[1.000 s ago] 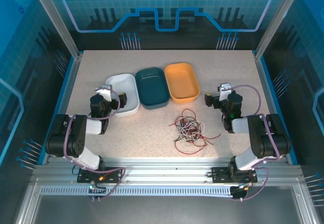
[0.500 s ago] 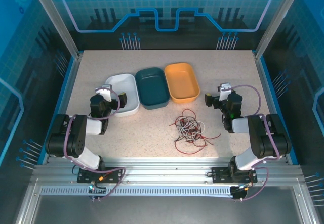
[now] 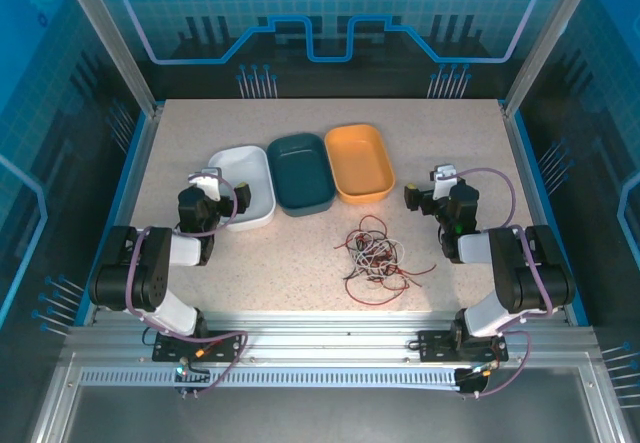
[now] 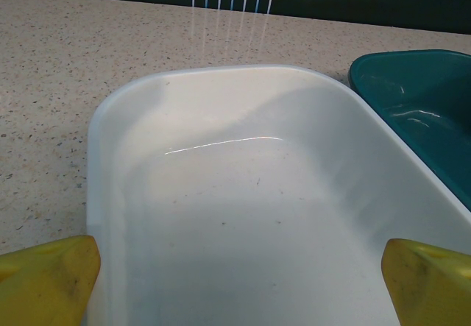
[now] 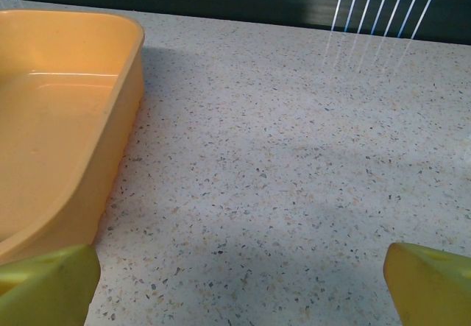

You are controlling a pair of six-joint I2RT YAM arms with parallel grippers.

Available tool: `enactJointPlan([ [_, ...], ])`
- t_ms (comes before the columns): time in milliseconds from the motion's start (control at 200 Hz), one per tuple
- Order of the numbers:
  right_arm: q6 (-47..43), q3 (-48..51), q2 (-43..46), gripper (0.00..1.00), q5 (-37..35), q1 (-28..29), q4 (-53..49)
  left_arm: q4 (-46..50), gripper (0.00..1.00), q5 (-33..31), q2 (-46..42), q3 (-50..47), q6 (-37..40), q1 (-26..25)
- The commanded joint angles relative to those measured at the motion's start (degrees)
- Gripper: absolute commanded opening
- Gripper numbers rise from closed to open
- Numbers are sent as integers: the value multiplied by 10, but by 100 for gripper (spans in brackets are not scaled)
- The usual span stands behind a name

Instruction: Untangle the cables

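Top view: left gripper [image 3: 228, 201] and right gripper [image 3: 425, 198] are wide apart, so best pinch one loose end of the cables [image 3: 375, 258] gently.

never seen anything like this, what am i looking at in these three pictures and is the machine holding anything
These are two robot arms bolted at the near edge of a speckled table. The wide picture comes from a camera above and behind them. The other two come from small cameras on each wrist; the yellow shapes at their bottom corners are that arm's own fingertips. The left gripper looks into a white tray; the right gripper faces bare table beside an orange tray. A teal tray sits between those two. In front of the trays lies a tangle of thin red, black and whitish cables. Both grippers are open and hold nothing.
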State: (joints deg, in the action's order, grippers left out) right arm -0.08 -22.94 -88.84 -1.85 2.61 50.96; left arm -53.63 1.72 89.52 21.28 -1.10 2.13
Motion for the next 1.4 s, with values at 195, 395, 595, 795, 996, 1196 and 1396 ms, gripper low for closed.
enactJointPlan([
  [195,-5,1,4,100,9,2,0,7,99,-1,-7,6,5,-3],
  [395,-5,1,4,100,8,3,1,2,99,-4,-7,5,2,-3],
  [595,8,-2,43,100,-29,3,-30,37,99,-26,-66,-5,-9,1],
  [795,21,-33,133,100,-74,4,-163,136,99,-41,-192,1,-21,1],
  [996,90,-78,247,100,-163,24,-380,293,99,-67,-303,50,-85,1],
  [1196,158,-167,321,100,-253,100,-659,414,99,-51,-363,93,-214,-16],
  [1396,249,-245,317,100,-231,160,-890,480,99,-41,-397,109,-237,-141],
])
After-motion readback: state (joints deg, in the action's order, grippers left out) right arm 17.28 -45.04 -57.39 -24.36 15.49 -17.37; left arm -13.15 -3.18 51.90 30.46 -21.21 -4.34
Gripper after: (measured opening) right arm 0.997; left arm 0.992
